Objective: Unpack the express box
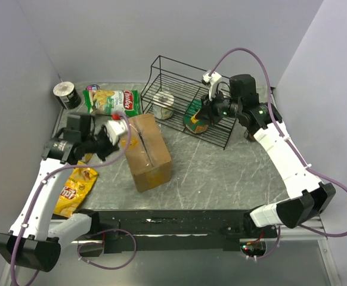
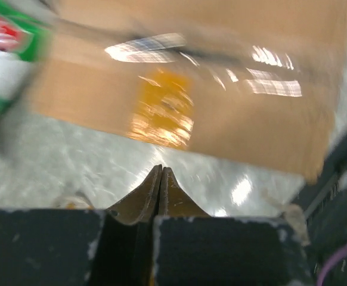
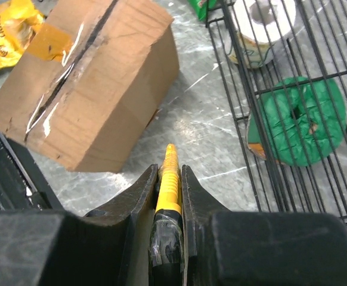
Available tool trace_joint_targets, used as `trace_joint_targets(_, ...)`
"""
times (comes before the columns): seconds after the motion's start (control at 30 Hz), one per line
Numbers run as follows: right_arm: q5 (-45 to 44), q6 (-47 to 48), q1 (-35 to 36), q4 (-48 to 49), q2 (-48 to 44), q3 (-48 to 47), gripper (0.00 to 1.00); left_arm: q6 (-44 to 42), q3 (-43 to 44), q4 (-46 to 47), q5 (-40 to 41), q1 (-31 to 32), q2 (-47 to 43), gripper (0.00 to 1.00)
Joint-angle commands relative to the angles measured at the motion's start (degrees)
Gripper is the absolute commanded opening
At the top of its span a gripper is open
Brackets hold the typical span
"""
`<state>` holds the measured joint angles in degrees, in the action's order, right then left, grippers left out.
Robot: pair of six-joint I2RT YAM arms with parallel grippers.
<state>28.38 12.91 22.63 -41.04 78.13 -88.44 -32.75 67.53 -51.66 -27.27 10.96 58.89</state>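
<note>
The express box point(image 1: 146, 152) is a brown cardboard carton with its flaps taped down, standing skewed on the table's middle. My left gripper point(image 1: 118, 138) sits at the box's left side with its jaws pressed together on nothing point(image 2: 161, 169); the box's taped face point(image 2: 221, 89) fills that blurred view just ahead. My right gripper point(image 1: 202, 116) hovers by the wire basket, right of the box. It is shut on a yellow and black cutter point(image 3: 169, 190) whose tip pokes out between the jaws point(image 3: 169, 170), pointing toward the box point(image 3: 96, 83).
A black wire basket point(image 1: 173, 61) at the back right holds a white roll point(image 1: 163, 104) and a green item point(image 3: 299, 119). A green chip bag point(image 1: 111, 101) and a tin point(image 1: 67, 94) lie behind the box. A yellow chip bag point(image 1: 75, 190) lies under the left arm.
</note>
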Motion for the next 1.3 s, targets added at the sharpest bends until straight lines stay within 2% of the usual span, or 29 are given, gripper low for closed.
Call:
trace_joint_targets(0.0,-2.2,-1.3,0.2,1.3,1.7,-5.3,0.00,-16.6,-8.8,-10.3,-8.4,3.0,-3.2,0.03)
trace_joint_targets(0.03,-2.9,-1.8,0.3,2.3,1.8,-5.3,0.00,-18.9,-10.1,-9.6,-9.5,4.1,-3.8,0.04)
trace_joint_targets(0.17,-8.9,-2.9,0.5,5.0,3.5,-7.3,0.00,-17.4,-13.7,0.2,-9.7,11.4,-2.4,0.05)
trace_joint_targets(0.2,-9.1,-2.7,0.5,5.3,3.8,-7.7,0.00,-16.6,-13.6,2.4,-9.6,15.0,-1.2,0.05)
trace_joint_targets(0.3,-7.0,-2.0,0.5,4.3,4.8,-9.6,0.00,-12.9,-10.8,9.6,-10.6,19.3,4.0,0.10)
trace_joint_targets(0.37,-5.8,-1.3,0.5,3.9,4.8,-10.0,0.00,-10.8,-9.9,13.5,-11.1,19.8,5.9,0.21)
trace_joint_targets(0.4,-5.3,-1.4,0.5,3.9,4.3,-9.4,0.00,-10.8,-9.9,14.1,-10.4,19.8,5.7,0.28)
trace_joint_targets(0.47,-4.5,-1.0,0.5,3.9,3.7,-7.7,0.00,-10.9,-10.5,13.4,-8.4,19.8,4.8,0.35)
trace_joint_targets(0.57,-0.2,2.3,0.6,3.1,2.2,-5.4,0.00,-12.8,-10.4,7.3,-6.2,19.3,1.4,0.38)
trace_joint_targets(0.63,2.3,4.5,0.6,2.5,1.9,-4.6,0.00,-12.0,-9.7,5.1,-5.1,17.3,-1.9,0.39)
trace_joint_targets(0.7,4.7,5.7,0.5,3.2,1.9,-4.3,0.00,-6.5,-8.6,7.0,-4.7,14.3,-4.2,0.42)
trace_joint_targets(0.73,4.8,5.8,0.4,3.4,2.0,-4.6,0.00,-4.1,-7.2,9.6,-5.2,10.3,-4.3,0.46)
trace_joint_targets(0.77,4.8,5.4,0.6,3.6,2.3,-5.1,0.00,2.5,-6.5,12.0,-5.3,8.5,-4.1,0.57)
trace_joint_targets(0.83,2.5,1.6,0.5,4.6,3.8,-6.6,0.00,8.7,-4.9,17.6,-5.9,4.0,-1.8,0.66)
trace_joint_targets(0.87,2.3,1.0,0.5,4.7,4.3,-7.2,0.00,14.7,-4.4,19.4,-6.0,3.0,-0.6,0.73)
trace_joint_targets(1.03,2.5,0.2,0.4,5.5,6.7,-9.9,0.00,32.4,-0.4,30.6,-2.5,-2.4,8.6,0.89)
trace_joint_targets(1.07,2.6,-0.2,0.4,5.6,6.8,-10.1,0.00,39.0,0.0,32.3,-3.2,-3.7,9.9,0.92)
trace_joint_targets(1.2,3.2,-0.2,0.5,5.9,6.5,-9.8,0.00,43.3,4.1,31.9,-6.7,-7.4,17.9,0.96)
trace_joint_targets(1.27,2.9,-0.3,0.6,6.0,6.2,-9.5,0.00,43.5,3.3,32.1,-8.5,-8.7,18.7,0.96)
